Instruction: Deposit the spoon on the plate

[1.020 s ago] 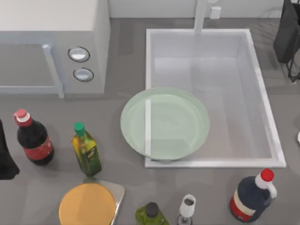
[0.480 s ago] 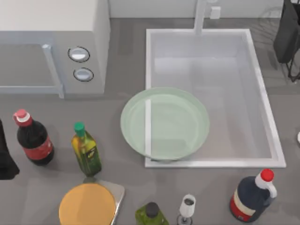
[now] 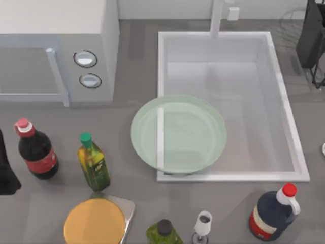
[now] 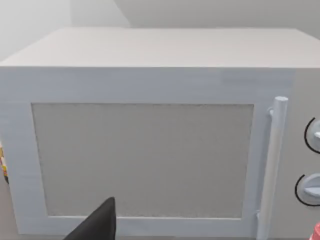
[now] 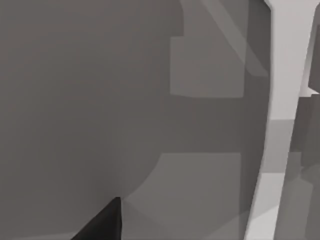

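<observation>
The plate (image 3: 179, 133), a round pale-green glassy dish, lies over the front-left corner of the sink (image 3: 284, 107), half on the counter. A long pale handle, likely the spoon's, shows at the right of the right wrist view. A small white sliver (image 3: 323, 148) at the table's right edge is too cut off to identify. My left arm (image 3: 6, 170) is a dark shape at the far left edge, beside the cola bottle. Its wrist view has a dark tip of the left gripper (image 4: 100, 225) facing the microwave door (image 4: 142, 160). My right arm (image 3: 312, 38) is out of the top view. A dark tip of the right gripper (image 5: 102, 222) hangs over grey counter.
A white microwave (image 3: 56, 46) fills the back left. Along the front stand a cola bottle (image 3: 35, 152), an oil bottle (image 3: 93, 165), an orange disc on a grey board (image 3: 94, 222), a green bottle (image 3: 163, 233), a small glass (image 3: 203, 223) and a dark jug (image 3: 272, 213). A faucet (image 3: 218, 15) rises behind the sink.
</observation>
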{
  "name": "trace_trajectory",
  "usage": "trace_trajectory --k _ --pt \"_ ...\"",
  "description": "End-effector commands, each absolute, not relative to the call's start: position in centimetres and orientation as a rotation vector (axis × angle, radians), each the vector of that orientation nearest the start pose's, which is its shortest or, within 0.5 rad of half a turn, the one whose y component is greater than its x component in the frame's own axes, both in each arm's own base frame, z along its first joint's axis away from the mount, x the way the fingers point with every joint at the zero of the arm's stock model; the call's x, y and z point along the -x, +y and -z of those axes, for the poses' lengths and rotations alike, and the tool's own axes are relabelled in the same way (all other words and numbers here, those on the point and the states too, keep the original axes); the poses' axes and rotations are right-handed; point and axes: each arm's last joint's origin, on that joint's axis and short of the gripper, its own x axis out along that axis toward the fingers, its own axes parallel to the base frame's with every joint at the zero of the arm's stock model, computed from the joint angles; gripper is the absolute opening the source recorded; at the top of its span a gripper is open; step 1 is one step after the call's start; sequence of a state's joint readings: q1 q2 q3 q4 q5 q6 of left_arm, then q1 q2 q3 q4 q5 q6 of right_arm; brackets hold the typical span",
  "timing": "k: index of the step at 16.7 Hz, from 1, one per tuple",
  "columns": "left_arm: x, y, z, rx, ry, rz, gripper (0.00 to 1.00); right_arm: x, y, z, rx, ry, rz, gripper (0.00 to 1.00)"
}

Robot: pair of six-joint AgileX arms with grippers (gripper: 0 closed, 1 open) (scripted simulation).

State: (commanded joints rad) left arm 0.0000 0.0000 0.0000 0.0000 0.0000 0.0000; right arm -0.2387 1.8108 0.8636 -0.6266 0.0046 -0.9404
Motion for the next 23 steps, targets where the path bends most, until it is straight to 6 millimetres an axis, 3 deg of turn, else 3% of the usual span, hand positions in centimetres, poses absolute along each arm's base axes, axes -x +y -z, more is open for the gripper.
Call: trace_trajectory --k 1,14,22,23 --pt "-10.6 -0.1 -16.0 0.000 0.000 0.000 1.00 -27.2 -6.5 -9.3 0.554 1.504 -0.551 1.00" --pt "-10.6 -0.1 -16.0 0.000 0.000 0.000 1.00 -27.2 -6.5 -9.3 0.554 1.504 -0.551 0.02" --pt "-10.6 -0.1 -16.0 0.000 0.000 0.000 1.00 -27.2 -6.5 -9.3 0.554 1.504 -0.551 0.00" --pt "-10.6 -0.1 -16.0 0.000 0.000 0.000 1.00 -27.1 -6.4 -11.5 0.529 1.488 -0.538 0.00"
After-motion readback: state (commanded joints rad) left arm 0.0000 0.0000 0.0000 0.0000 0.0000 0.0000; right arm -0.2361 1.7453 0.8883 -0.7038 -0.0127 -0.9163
